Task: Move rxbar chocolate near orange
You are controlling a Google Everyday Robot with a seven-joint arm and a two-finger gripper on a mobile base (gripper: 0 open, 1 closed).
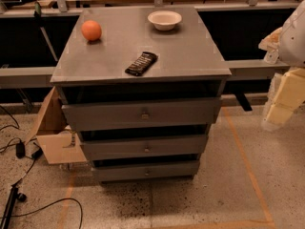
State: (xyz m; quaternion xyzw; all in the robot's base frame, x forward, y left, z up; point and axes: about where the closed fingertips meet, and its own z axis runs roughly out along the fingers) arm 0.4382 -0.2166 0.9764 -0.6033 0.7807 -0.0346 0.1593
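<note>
The rxbar chocolate (141,63) is a dark flat bar lying at an angle near the front edge of the grey cabinet top (190,51). The orange (91,30) sits at the back left of the same top, well apart from the bar. My gripper (280,109) hangs at the right edge of the view, off to the right of the cabinet and above its top, far from both things. It holds nothing that I can see.
A white bowl (164,19) stands at the back middle-right of the top. The cabinet has three drawers (143,113) below. A cardboard box (55,132) and cables (19,151) lie on the floor to the left. A rail runs behind.
</note>
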